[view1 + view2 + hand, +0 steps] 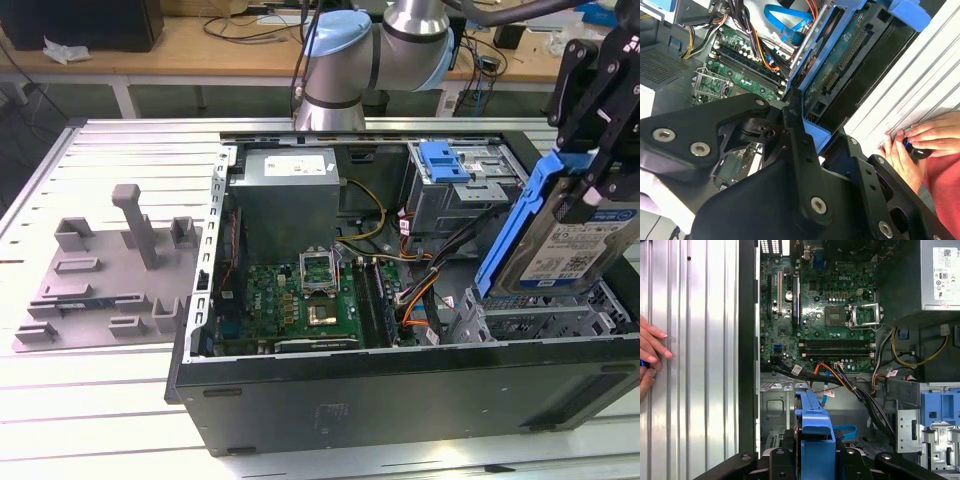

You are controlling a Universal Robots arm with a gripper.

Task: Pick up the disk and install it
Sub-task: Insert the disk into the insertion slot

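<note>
- Ribbed aluminium work table (100, 150) is carrying everything.
- The black steel computer tower case (400, 390) is lying on its side with the side panel off. This is presumably so the arm can reach in from above.
- The silver-and-blue jointed robot arm (370, 50) is reaching over the case's far edge toward the exterior view's right.
- Inside, the grey boxy power supply (290, 190) and the green motherboard (310, 295) are taking up the exterior view's left half. The silver metal drive cage with a blue plastic latch (445, 165) is sitting in the far corner.
- The disk (575, 245) is a silver-grey hard drive with a white-and-blue label in a blue plastic carrier. It is hanging on edge, tilted, label facing the exterior camera, above the silver sheet-metal bay (540, 320) at the case's near corner.
- I cannot tell whether its lower edge is touching the bay.
- The black linkage gripper (592, 185) is clamping the carrier's upper end and is closed on the disk. This grip is leaving the lower end free, probably to lead into the bay.
- Room looks tight. The black and orange cable bundle (420, 270) is running just beside the carrier's edge, and the case wall is closing in on the exterior view's right.
- A person's hand (650, 355) is resting on the table outside the case wall, well apart from the disk.
</note>
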